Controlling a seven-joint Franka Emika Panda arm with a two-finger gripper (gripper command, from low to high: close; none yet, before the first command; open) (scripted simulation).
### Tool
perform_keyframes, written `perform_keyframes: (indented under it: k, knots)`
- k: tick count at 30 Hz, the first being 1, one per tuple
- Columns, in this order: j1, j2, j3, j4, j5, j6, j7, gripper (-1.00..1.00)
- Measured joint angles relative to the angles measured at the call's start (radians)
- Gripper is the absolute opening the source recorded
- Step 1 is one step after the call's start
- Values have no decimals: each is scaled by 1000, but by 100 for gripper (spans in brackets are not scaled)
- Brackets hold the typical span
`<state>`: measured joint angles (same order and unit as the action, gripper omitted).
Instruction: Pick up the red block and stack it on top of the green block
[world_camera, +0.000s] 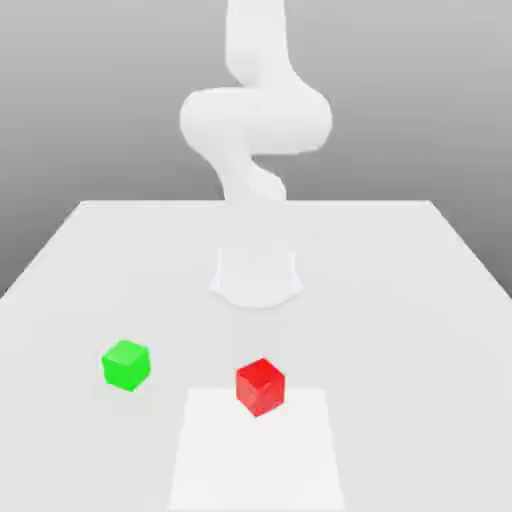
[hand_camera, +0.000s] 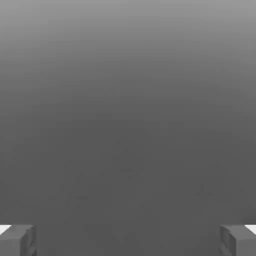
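- Red block (world_camera: 260, 387) and green block (world_camera: 126, 364) sit apart on the surface (world_camera: 400, 300).
- Pincer (hand_camera: 128, 240) spread wide, holding nothing.
- Nothing lifted or stacked yet.

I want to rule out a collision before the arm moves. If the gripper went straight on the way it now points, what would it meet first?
Probably nothing. In the hand view the gripper is open, with blank grey ahead between its fingertips. The red block and green block lie on the table, not in that line. Depth is unclear.
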<state>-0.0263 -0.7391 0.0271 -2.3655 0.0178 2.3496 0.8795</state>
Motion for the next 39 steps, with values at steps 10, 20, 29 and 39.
perform_keyframes:
  k: [10,20,29,39]
  knots:
    - [-109,300,133,-307,66,240,398,0]
    - [-202,675,235,-576,38,536,836,0]
    - [-67,913,34,-547,-197,736,1010,-100]
    - [-88,749,101,-572,-36,600,897,-100]
